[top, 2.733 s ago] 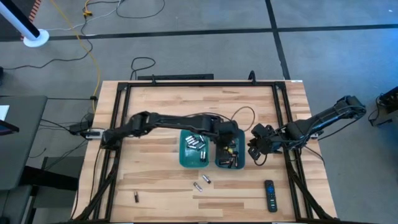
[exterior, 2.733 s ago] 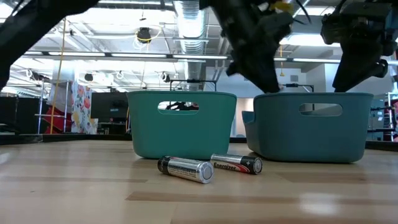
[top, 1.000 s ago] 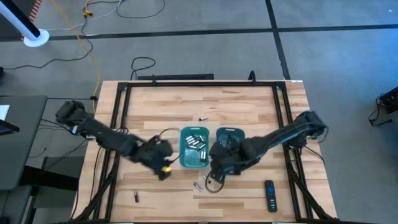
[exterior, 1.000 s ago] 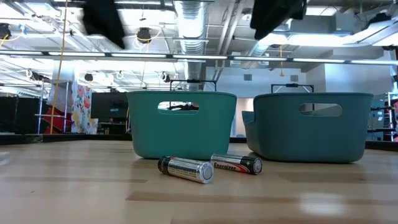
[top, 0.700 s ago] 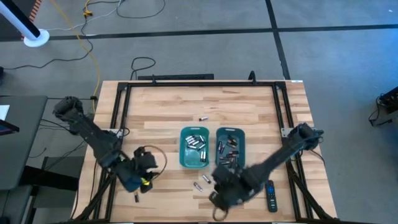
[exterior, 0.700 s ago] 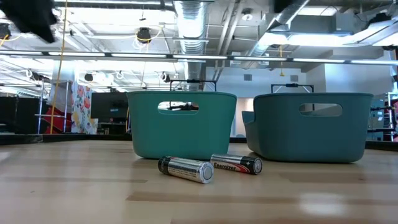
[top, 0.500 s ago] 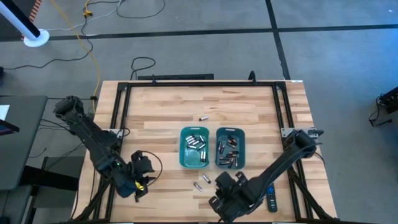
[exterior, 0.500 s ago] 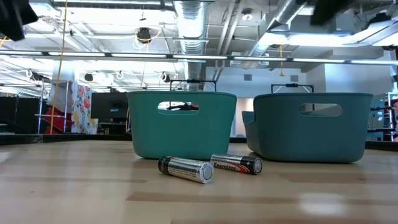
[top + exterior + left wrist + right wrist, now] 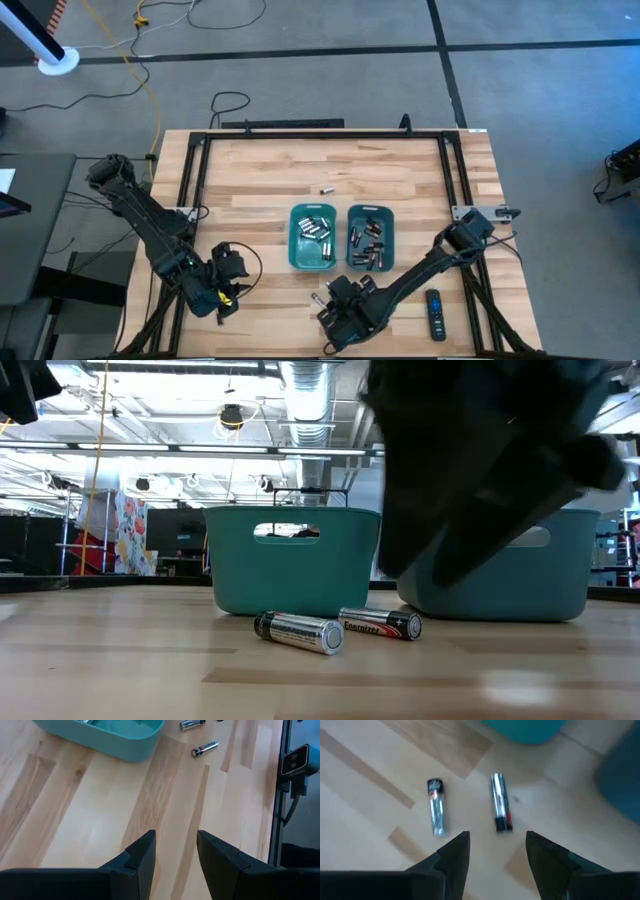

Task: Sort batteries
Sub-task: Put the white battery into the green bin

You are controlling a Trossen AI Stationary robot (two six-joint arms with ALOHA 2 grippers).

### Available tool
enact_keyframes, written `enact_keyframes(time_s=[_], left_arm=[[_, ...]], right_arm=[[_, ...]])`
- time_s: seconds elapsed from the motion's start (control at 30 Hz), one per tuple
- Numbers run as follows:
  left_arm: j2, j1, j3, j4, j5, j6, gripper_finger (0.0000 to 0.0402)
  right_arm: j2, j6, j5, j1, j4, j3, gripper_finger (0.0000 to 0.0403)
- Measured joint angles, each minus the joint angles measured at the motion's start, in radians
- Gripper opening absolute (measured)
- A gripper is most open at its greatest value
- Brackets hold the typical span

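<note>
Two loose batteries [image 9: 436, 813] [image 9: 500, 809] lie side by side on the wood table, just in front of the two teal bins; the low view shows them as a silvery one [image 9: 298, 631] and a dark one [image 9: 380, 624]. My right gripper [image 9: 495, 845] hovers open close above them, near the table's front edge [image 9: 330, 305]. The left bin [image 9: 312, 238] holds silvery batteries, the right bin [image 9: 370, 238] dark ones. Another battery [image 9: 325, 190] lies behind the bins. My left gripper [image 9: 176, 845] stands open over bare wood at the near left [image 9: 232, 275].
A black remote control [image 9: 434, 312] lies near the front right edge. A black frame [image 9: 195, 180] runs round the table. A small camera [image 9: 292, 760] is mounted at the near edge. Bare wood lies between my left gripper and the left bin.
My right gripper has gone from beside the right bin toward the table's near edge, then left and down over the two loose batteries; its arm now fills the low view's upper right. My left gripper has swung toward the near left corner and then kept still.
</note>
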Motion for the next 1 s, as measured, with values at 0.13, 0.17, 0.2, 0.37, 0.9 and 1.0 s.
enact_keyframes(time_s=[0.13,0.17,0.2,0.37,0.9,1.0], left_arm=[[0.000,0.000,0.000,-0.001,0.000,0.000,0.0139],[0.000,0.000,0.000,-0.002,0.000,0.000,0.0139],[0.000,0.000,0.000,-0.002,0.000,0.000,0.0139],[0.000,0.000,0.000,-0.003,0.000,0.000,0.0139],[0.000,0.000,0.001,-0.010,0.001,0.003,0.0139],[0.000,0.000,0.001,-0.010,0.001,0.005,0.0139]], right_arm=[[0.002,-0.081,0.003,-0.032,0.028,0.000,0.0214],[0.002,-0.102,0.004,-0.042,0.029,0.000,0.0212],[0.002,-0.124,0.004,-0.051,0.027,0.000,0.0211],[0.002,-0.170,-0.019,-0.090,0.057,-0.002,0.0197],[0.002,-0.150,-0.131,-0.084,0.088,-0.061,0.0164],[0.002,-0.184,-0.132,-0.085,0.125,-0.062,0.0141]])
